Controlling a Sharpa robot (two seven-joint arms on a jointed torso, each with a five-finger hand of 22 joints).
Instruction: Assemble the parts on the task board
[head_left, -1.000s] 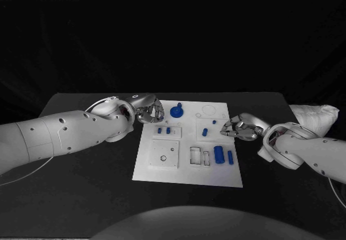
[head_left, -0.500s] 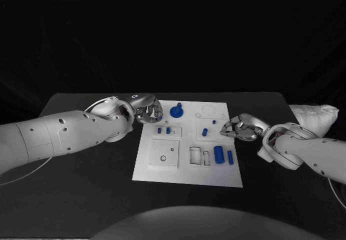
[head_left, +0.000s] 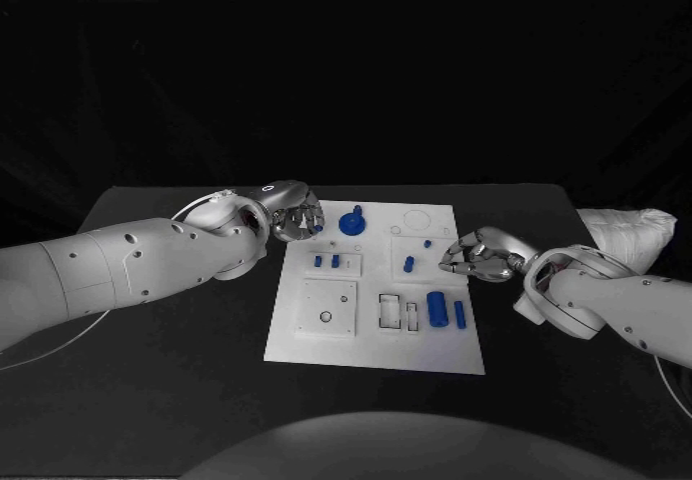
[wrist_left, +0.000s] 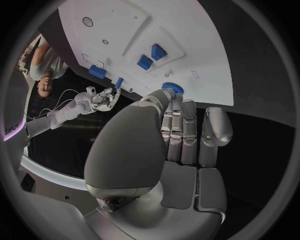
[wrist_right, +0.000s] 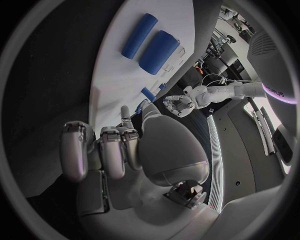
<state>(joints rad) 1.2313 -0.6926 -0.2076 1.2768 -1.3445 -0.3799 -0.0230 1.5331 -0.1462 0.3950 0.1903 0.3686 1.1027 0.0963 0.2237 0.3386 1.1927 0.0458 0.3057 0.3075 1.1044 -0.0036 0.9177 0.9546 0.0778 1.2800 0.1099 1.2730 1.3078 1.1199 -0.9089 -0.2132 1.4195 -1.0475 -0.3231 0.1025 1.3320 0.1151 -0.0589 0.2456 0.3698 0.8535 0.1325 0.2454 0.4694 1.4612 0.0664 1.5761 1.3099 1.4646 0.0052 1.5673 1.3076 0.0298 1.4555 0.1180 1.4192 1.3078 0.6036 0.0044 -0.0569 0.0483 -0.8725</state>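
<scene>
The white board (head_left: 378, 290) lies in the middle of the frame on the black tabletop (head_left: 173, 340), and blue parts sit on it: a knob-like piece (head_left: 353, 221) near its upper edge, two small blocks (head_left: 327, 261) below that, a short peg (head_left: 410, 265) right of centre, and two cylinders (head_left: 444, 309) toward the lower right.

The left hand (head_left: 294, 212) hovers at the board's upper left corner, just beside the knob-like piece. In the left wrist view its fingers (wrist_left: 181, 135) lie straight and side by side with the thumb set a little apart, and the head view shows a small blue piece held at their tips. The right hand (head_left: 480, 256) waits off the board's right edge, near the short peg; its fingers (wrist_right: 103, 150) are curled inward around nothing.

The step in hand looks like the left hand carrying a small blue piece to its place on the board. To do it well, the fingers should stay closed as they descend, then open once the piece is in its place. Coming straight down from above would keep the knuckles clear of the small blocks. The grip should be firm but slow, since a sideways nudge could tip the piece. The right hand is best kept off the board until the piece is placed.
</scene>
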